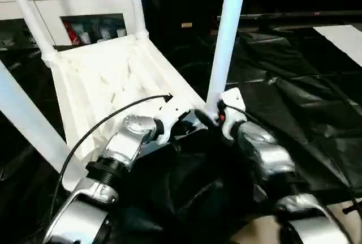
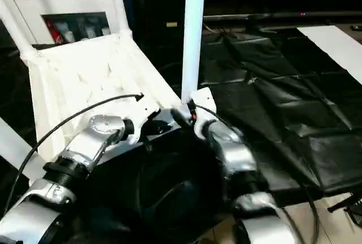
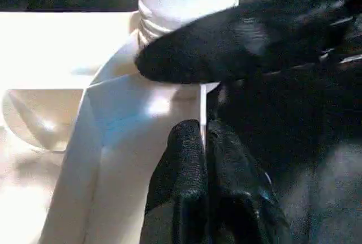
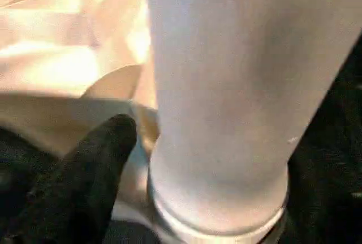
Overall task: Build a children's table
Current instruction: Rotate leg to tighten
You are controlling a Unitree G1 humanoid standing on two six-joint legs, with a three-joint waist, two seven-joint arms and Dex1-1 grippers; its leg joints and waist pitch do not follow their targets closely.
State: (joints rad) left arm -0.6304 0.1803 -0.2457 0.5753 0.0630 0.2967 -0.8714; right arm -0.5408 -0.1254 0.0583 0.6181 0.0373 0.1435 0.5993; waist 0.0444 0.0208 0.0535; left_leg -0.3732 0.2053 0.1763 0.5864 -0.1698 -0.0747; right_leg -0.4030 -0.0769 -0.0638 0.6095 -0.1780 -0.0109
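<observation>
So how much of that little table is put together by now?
Mostly done, it seems. The tabletop lies underside up with four legs standing from its corners, two far ones and a near-left one. In hand is the near-right leg: the right hand sits at its base by the socket, while the left hand, shut, pinches the tabletop's edge. Left: confirming that leg is seated and turning the table over.

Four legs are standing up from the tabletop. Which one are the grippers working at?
The near right leg, standing in the tabletop's corner socket closest to the robot. Both the left gripper and right gripper sit at its base; the other three stand clear of them.
</observation>
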